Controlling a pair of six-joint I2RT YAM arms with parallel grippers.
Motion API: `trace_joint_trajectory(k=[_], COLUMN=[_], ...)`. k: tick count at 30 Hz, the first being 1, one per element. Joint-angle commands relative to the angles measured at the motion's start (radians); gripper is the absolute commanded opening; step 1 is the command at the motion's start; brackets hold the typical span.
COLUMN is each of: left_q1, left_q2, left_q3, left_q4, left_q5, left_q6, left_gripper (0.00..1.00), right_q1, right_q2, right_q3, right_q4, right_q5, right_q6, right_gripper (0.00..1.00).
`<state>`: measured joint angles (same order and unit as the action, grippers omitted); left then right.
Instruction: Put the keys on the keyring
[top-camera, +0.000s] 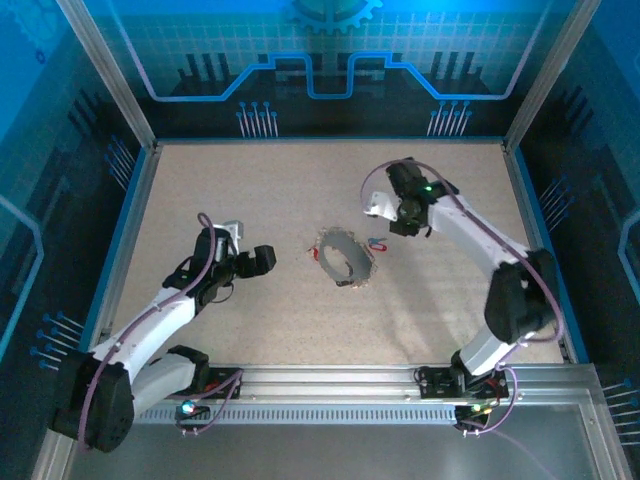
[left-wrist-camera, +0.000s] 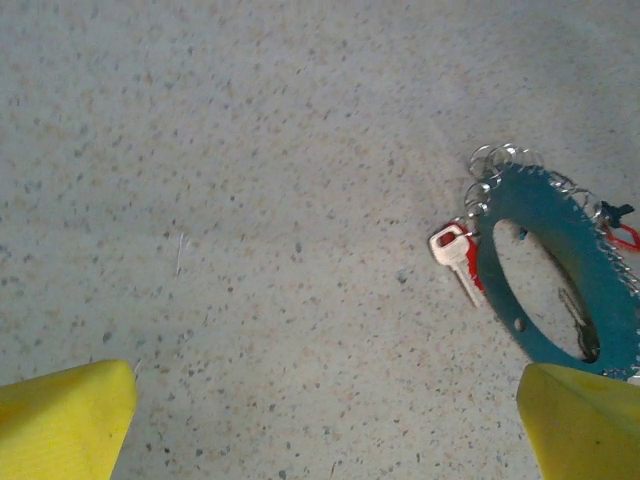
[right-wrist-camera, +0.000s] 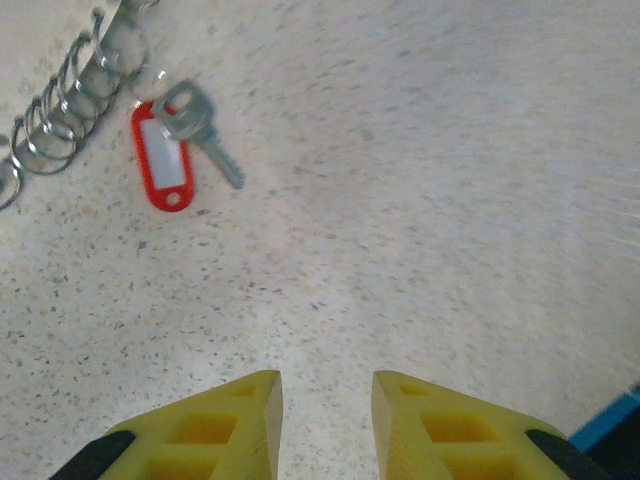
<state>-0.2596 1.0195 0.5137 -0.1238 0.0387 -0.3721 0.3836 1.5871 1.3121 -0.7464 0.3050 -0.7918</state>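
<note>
The keyring (top-camera: 346, 257) lies flat mid-table, a large oval band edged with several small split rings. In the left wrist view the keyring (left-wrist-camera: 520, 290) looks teal. A silver key (left-wrist-camera: 452, 250) with a red tag rests against its left side. On the ring's right side lies another key (top-camera: 377, 243). The right wrist view shows that key (right-wrist-camera: 200, 130), grey with a red tag (right-wrist-camera: 162, 165), beside the split rings (right-wrist-camera: 60, 120). My left gripper (top-camera: 268, 259) (left-wrist-camera: 325, 430) is open, left of the ring. My right gripper (top-camera: 403, 224) (right-wrist-camera: 327, 395) hovers right of the keys, open and holding nothing.
The speckled beige tabletop (top-camera: 250, 190) is fenced by blue-edged walls on the left (top-camera: 128, 215), back and right (top-camera: 530, 215). A metal rail (top-camera: 330, 385) carrying both arm bases runs along the near edge.
</note>
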Motion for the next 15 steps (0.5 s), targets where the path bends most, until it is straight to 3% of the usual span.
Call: trace_joint_trajectory(k=[1, 2, 6, 9, 15], left_q1=[-0.009, -0.011, -0.012, -0.013, 0.001], left_q2=[-0.044, -0.052, -0.050, -0.008, 0.138], left_q3=[0.051, 0.057, 0.096, 0.146, 0.153], left_q4=[0.036, 0.039, 0.069, 0.081, 0.233], left_q5=[0.020, 0.012, -0.002, -0.008, -0.234], left_q6=[0.102, 0.126, 0.215, 0.304, 0.416], left_gripper=[0.99, 0.99, 0.99, 0.99, 0.99], right_q1=[-0.014, -0.015, -0.017, -0.022, -0.067], right_q2=[-0.158, -0.201, -0.385, -0.543, -0.766], right_q3=[-0.053, -0.069, -0.124, -0.234, -0.572], right_q4=[0.070, 0.090, 0.162, 0.297, 0.585], right_q5=[-0.116, -0.153, -0.268, -0.248, -0.135], right_q6=[0.128, 0.161, 0.299, 0.409, 0.624], right_gripper=[0.52, 0.99, 1.00, 1.00, 1.00])
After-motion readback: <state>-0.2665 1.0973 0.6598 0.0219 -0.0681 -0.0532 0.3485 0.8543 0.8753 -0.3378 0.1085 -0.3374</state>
